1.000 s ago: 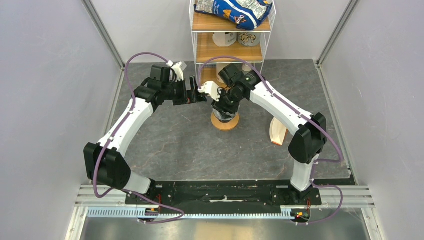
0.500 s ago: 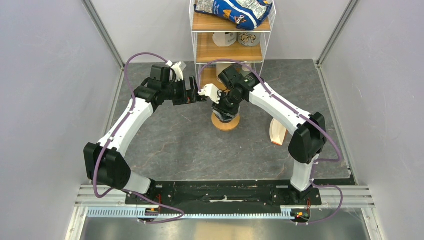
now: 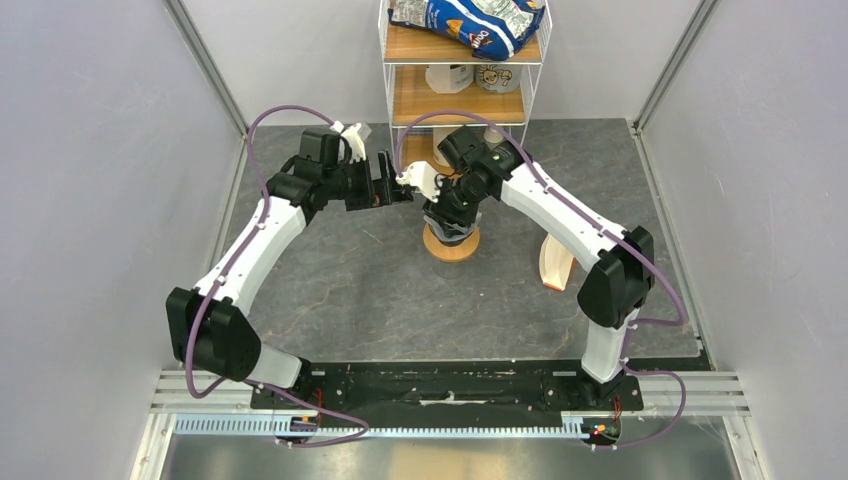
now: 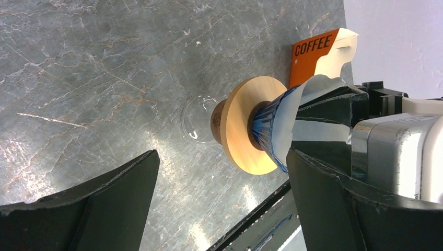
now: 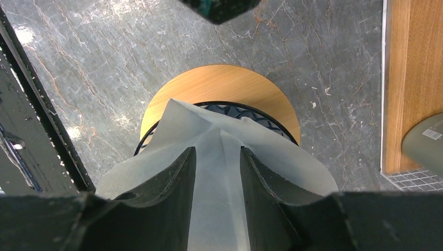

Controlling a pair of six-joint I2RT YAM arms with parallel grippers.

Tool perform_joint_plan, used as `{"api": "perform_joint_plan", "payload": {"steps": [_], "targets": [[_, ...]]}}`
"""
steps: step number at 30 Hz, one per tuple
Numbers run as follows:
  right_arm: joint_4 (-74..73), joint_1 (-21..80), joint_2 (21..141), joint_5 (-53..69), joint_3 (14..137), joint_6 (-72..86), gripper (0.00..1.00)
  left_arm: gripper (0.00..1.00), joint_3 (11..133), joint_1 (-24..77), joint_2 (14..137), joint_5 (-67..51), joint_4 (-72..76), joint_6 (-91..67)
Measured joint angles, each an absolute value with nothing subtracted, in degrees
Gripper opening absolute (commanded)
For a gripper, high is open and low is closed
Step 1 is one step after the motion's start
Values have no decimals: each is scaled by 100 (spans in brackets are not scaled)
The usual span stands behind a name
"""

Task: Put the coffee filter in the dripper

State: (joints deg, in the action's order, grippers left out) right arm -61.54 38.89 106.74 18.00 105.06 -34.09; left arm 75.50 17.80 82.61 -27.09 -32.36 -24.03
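The right gripper [image 5: 218, 152] points down at a slant into the dripper's mouth. Its two fingers [image 5: 167, 198] stand partly apart and press onto the filter [image 5: 183, 123]. Paper shows in the gap between them, with a crease running up it, and also on both outer sides. They seem to lie on the sheet, not clamp it.

The filter sits in the dripper [image 5: 249, 112], opened out, with its wavy edge standing above the dripper's rim. On the side toward the left gripper, a strip of the ribbed blue wall is bare. In the left wrist view the paper flares out over that rim, next to the blue ribs.

The dripper stands in the hole of the ring [image 5: 219, 81], which lies flat under it. Below the ring a clear glass [image 4: 192, 121] shows faintly.

The left gripper [image 4: 219, 209] is just left of the dripper and aimed sideways at it. Its jaws are wide apart, with nothing between them, and it does not touch the dripper or the ring.

A box [image 4: 313, 48] marked COFFEE stands to the dripper's right, nearer the arm bases than the dripper is. The shelf [image 3: 420, 105] rises behind the dripper, with a blue-and-white bag [image 3: 470, 22] on its top board. The glass and the box stand on the grey, veined table [image 3: 340, 290].
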Motion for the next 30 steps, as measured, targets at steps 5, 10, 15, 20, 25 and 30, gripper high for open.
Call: {"api": "perform_joint_plan", "payload": {"steps": [5,10,15,20,25,30], "targets": [[-6226,3889,10654,1800,10584,-3387,45,99,7509,1780,8243,-2711,-3142,-2467],[-6285,3889,10547,1798,10733,-3336,45,99,7424,1780,8241,-2711,-3041,-2550],[-6311,3889,10335,1769,10772,-3277,44,98,7402,1780,8239,-2718,-2965,-2596],[-6302,3857,10110,1717,10785,-3048,44,91,7264,1780,8226,-2904,-2718,-2630],[-6252,3553,9942,1907,10975,-2416,40,85,7024,1780,8195,-3238,-2414,-2718],[-6145,2939,9793,2257,11050,-1767,35,83,6991,1789,8197,-3476,-2211,-2781]]}}
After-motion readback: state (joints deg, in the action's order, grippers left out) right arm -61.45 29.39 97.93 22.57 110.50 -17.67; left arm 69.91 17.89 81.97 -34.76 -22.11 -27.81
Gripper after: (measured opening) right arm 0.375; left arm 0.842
